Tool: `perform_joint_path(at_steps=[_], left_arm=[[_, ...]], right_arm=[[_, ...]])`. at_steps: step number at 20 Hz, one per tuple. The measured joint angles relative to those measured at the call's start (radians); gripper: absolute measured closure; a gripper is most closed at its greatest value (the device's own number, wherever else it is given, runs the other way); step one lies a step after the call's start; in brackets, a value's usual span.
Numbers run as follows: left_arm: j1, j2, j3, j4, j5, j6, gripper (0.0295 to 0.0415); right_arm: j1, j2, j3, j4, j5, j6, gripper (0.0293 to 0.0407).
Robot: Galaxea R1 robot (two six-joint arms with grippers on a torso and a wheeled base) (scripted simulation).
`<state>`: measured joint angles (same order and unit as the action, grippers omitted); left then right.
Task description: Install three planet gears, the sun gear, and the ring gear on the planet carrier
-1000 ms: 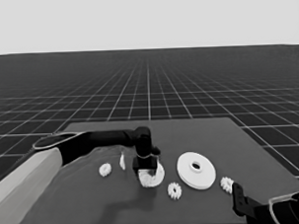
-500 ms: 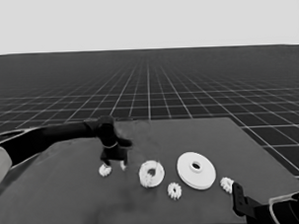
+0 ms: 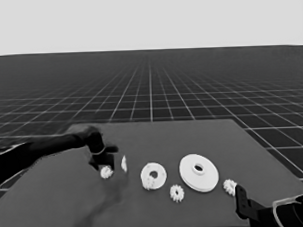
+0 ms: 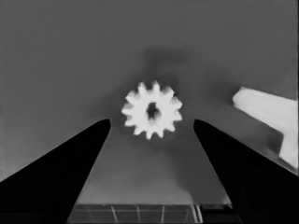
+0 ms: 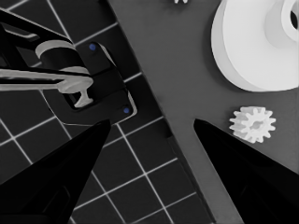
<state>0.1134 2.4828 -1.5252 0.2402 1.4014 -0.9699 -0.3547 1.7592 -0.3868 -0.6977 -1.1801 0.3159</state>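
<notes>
**Gears and round parts on the table, my left gripper over one gear**

Gear point(image 4: 152, 110) lies flat on the table point(image 3: 59, 197), seen between my left gripper's point(image 4: 152, 122) two fingers, which stand spread wide on either side of it without touching it. In the head view my left arm reaches in from the left edge, and the same gear sits just below the gripper at the table's left-centre. Just beside it on the right stands the thin white piece point(image 3: 124, 163); its end also shows at the edge of the left wrist view.

Near the table's middle lies the smaller round part point(image 3: 153, 174), with a gear point(image 3: 150, 182) resting on its near rim. To its right, apart from it, lies the larger round part point(image 3: 199, 172). Another gear point(image 3: 177, 193) lies on the table in front of the gap between the two round parts. One more gear point(image 3: 229, 186) lies just right of the larger part, near the table's front right corner.

My right gripper point(image 5: 152, 122) waits at the lower right corner, its fingers spread and holding nothing; its view shows that last gear and the larger part's rim.
</notes>
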Motion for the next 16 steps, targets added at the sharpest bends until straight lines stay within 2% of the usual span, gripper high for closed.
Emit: perform_joint_path(at_steps=[3, 8, 10, 16], left_arm=[[0.053, 0.023, -0.054, 0.036, -0.038, 0.022, 0.0326], [0.064, 0.029, -0.068, 0.044, -0.048, 0.027, 0.0326], [0.064, 0.029, -0.069, 0.045, -0.048, 0.028, 0.0397], [0.064, 0.03, -0.069, 0.045, -0.048, 0.028, 0.0398]], right_arm=[[0.0, 0.0, 0.0, 0.0, 0.0, 0.0, 0.0315], [0.0, 0.0, 0.0, 0.0, 0.0, 0.0, 0.0315], [0.0, 0.0, 0.0, 0.0, 0.0, 0.0, 0.0315], [0.0, 0.0, 0.0, 0.0, 0.0, 0.0, 0.0315]])
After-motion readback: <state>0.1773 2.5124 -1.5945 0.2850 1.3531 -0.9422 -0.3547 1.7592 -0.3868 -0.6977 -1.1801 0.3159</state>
